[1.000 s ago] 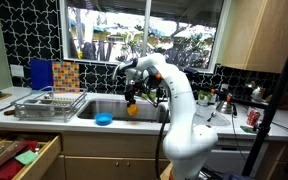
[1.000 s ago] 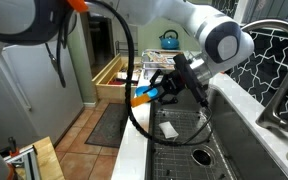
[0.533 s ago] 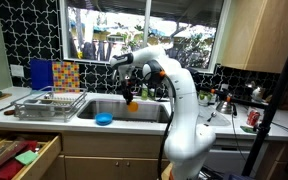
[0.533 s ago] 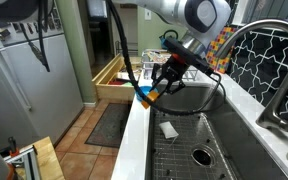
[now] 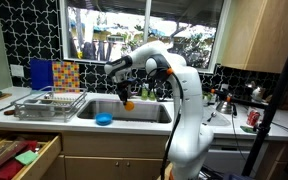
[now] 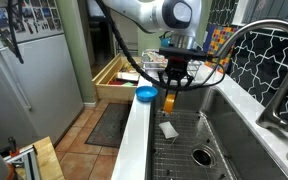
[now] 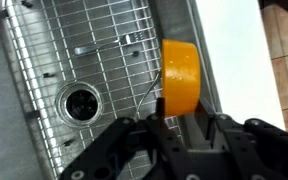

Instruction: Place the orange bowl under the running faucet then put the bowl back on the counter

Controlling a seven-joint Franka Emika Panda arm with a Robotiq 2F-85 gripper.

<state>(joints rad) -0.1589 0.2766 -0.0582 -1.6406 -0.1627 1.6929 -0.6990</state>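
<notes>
My gripper point(image 5: 127, 96) point(image 6: 170, 92) point(image 7: 180, 112) is shut on the orange bowl point(image 5: 129, 103) point(image 6: 169, 99) point(image 7: 181, 76). It holds the bowl on edge in the air, above the sink's near side, close to the counter point(image 5: 84, 118) point(image 6: 136, 135) point(image 7: 231, 50) strip. The arched metal faucet point(image 6: 262, 50) stands at the far side of the sink, well away from the bowl. It is hard to pick out behind the arm in an exterior view. I cannot see any water running.
A blue bowl point(image 5: 104, 120) point(image 6: 146, 95) sits on the counter's front edge. A wire dish rack point(image 5: 50, 104) stands beside the sink. The steel sink point(image 6: 199, 150) point(image 7: 54, 80) holds a wire grid and a drain point(image 7: 81, 100). An open wooden drawer point(image 5: 24, 158) point(image 6: 114, 78) juts out below.
The arm has swung away from the counter's front edge toward the faucet side, carrying the orange bowl with it. The grip on the bowl has held.
</notes>
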